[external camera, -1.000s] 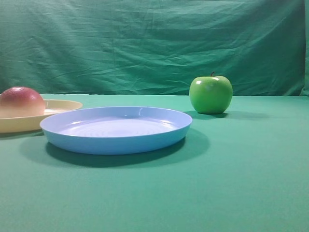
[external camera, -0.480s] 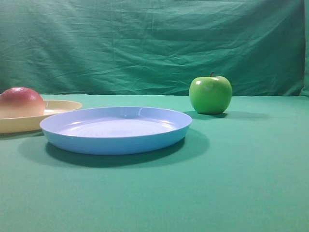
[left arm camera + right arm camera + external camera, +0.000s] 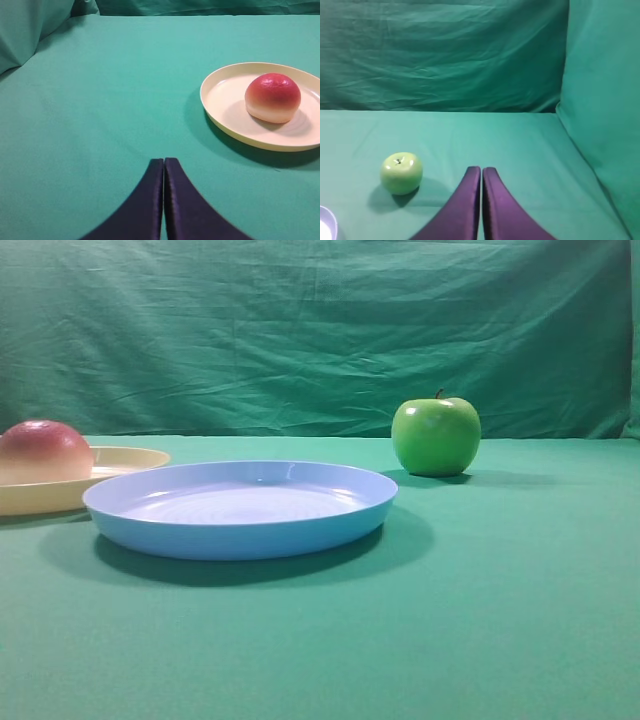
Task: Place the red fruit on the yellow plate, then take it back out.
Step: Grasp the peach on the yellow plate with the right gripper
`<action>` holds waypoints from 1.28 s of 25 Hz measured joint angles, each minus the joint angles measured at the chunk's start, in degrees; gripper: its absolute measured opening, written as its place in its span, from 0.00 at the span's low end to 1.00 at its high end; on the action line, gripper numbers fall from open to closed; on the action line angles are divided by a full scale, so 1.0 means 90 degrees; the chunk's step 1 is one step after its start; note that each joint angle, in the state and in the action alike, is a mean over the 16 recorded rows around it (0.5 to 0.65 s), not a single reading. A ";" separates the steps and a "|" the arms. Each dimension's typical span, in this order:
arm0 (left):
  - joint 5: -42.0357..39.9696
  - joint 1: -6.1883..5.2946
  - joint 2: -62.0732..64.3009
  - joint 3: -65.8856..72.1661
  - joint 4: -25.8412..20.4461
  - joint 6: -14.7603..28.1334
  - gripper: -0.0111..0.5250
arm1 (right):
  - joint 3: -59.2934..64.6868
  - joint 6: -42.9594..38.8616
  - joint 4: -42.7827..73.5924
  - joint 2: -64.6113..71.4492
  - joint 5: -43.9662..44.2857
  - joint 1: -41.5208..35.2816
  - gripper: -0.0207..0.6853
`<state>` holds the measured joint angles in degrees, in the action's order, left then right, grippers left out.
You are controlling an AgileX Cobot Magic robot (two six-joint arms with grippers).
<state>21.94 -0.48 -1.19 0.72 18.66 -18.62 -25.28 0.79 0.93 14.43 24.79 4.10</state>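
Here the left gripper [image 3: 163, 162] is closed on nothing, the red fruit [image 3: 272, 97] resting in the yellow plate [image 3: 220, 112] ahead-right of its jaws; the right gripper [image 3: 481, 171], likewise closed and empty, has the green apple [image 3: 401, 173] to its left.

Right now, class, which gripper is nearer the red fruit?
Left. The left gripper faces the red fruit on the yellow plate; the right gripper is by the green apple.

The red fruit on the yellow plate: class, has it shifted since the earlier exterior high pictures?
No. The red fruit sits at the same spot on the yellow plate, left of the blue plate.
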 joint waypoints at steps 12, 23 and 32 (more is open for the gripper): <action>0.0000 0.0000 0.0000 0.0000 0.0000 0.0000 0.02 | 0.2234 0.0129 0.0000 -0.1541 -0.0924 -0.0393 0.03; 0.0000 0.0000 0.0000 0.0000 0.0000 0.0000 0.02 | 0.2968 0.0045 0.0000 -0.1676 -0.0662 -0.0396 0.03; 0.0000 0.0000 0.0000 0.0000 0.0000 0.0000 0.02 | 0.2975 0.0131 -0.0008 -0.1676 -0.0321 -0.0396 0.03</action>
<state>21.94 -0.48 -1.19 0.72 18.66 -18.62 1.49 1.98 0.86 -0.66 21.90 0.53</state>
